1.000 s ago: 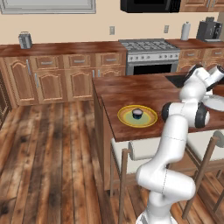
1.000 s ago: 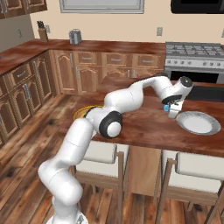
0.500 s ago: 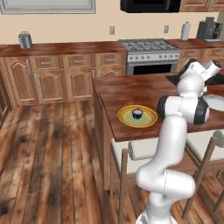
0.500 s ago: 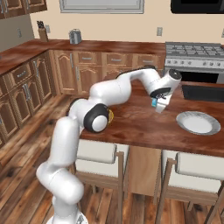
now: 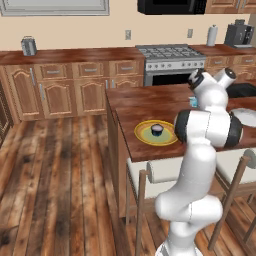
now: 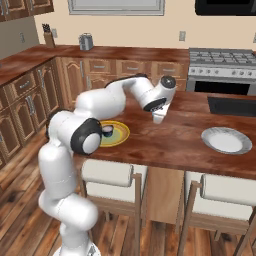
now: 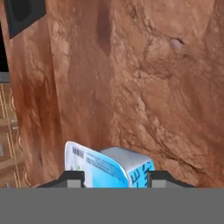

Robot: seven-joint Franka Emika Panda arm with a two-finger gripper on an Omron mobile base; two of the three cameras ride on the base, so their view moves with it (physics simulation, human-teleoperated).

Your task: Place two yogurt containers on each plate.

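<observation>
My pincer (image 7: 116, 178): clamped on lt-blue yogurt cup (image 7: 107, 168), above bench (image 7: 153, 87). Dark cup (image 5: 157, 129) on yellow plate (image 5: 142, 133). White plate (image 6: 227, 140): well apart.

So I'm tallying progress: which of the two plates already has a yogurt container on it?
The yellow-rimmed plate, nearer the arm's base, carries one dark yogurt cup at its centre. The white plate is bare. The gripper holds a light-blue yogurt cup above the counter.

The light-blue yogurt container (image 7: 109, 168) between the gripper (image 7: 116, 178) fingertips is hidden below by the grey gripper body. In the left base view the arm hides part of it (image 5: 193, 102).
</observation>
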